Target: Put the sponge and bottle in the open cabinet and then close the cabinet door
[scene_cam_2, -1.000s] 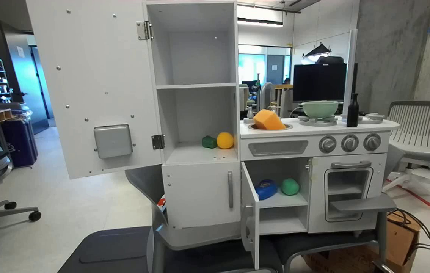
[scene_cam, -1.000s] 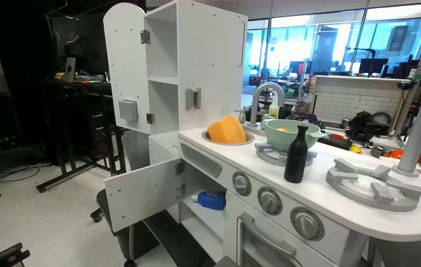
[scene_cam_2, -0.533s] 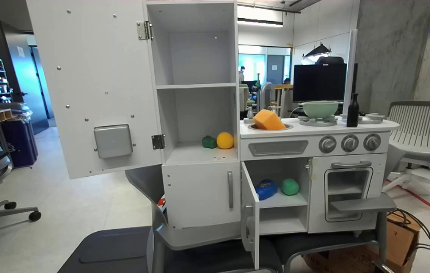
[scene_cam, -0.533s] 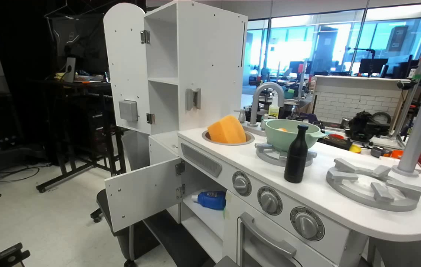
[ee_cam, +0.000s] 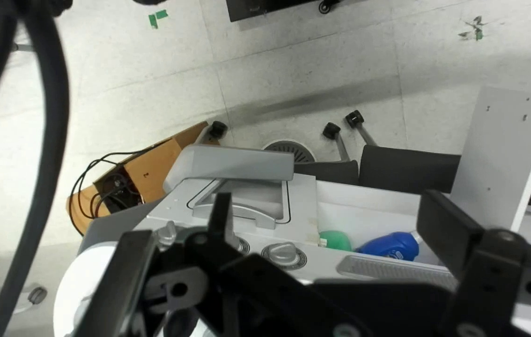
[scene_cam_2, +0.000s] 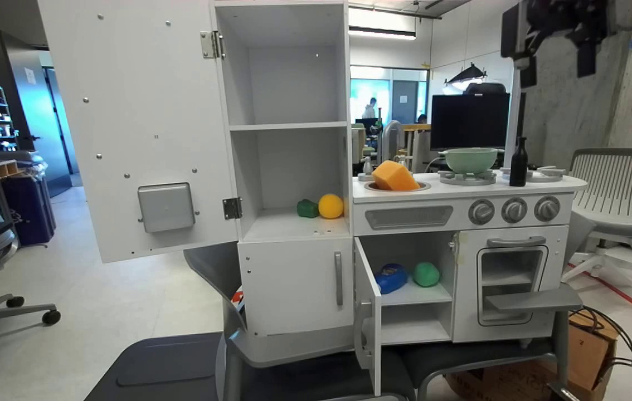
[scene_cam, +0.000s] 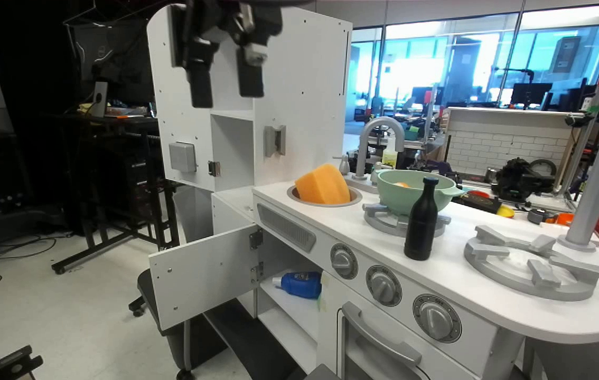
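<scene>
Pose: I enter at the top edge of both exterior views, fingers [scene_cam: 250, 79] pointing down, well above the level of the bowl [scene_cam_2: 470, 161]; how far to its side, I cannot tell. Condition of the fingers: spread wide, bare air between the tips, nothing in their hold. In my wrist view the gap between them frames a knob [ee_cam: 283, 254], one of a row of three set lower than the bowl.

One sponge [scene_cam: 323, 184], orange: seated at a tilt in the sink [scene_cam: 356, 197], beside the bowl, its upper part standing above the sink rim; well below my fingers and apart from them.

One black bottle [scene_cam: 421, 227]: upright on the bench [scene_cam: 355, 227], near the bowl, on the side away from the sponge; likewise below my fingers and clear of them.

The bowl, pale green: set on a burner [scene_cam_2: 467, 179]; something orange [scene_cam: 401, 184], mostly hidden, shows inside it in an exterior view.

One cabinet [scene_cam_2: 416, 296], white: under the bench, lower than the bowl and on its sponge side; contents, a blue bottle [scene_cam_2: 391, 278] lying down and a rounded green thing [scene_cam_2: 426, 274].

One cabinet door [scene_cam: 204, 277], white: swung outward, hinged at the cabinet edge farther from the bowl.
</scene>
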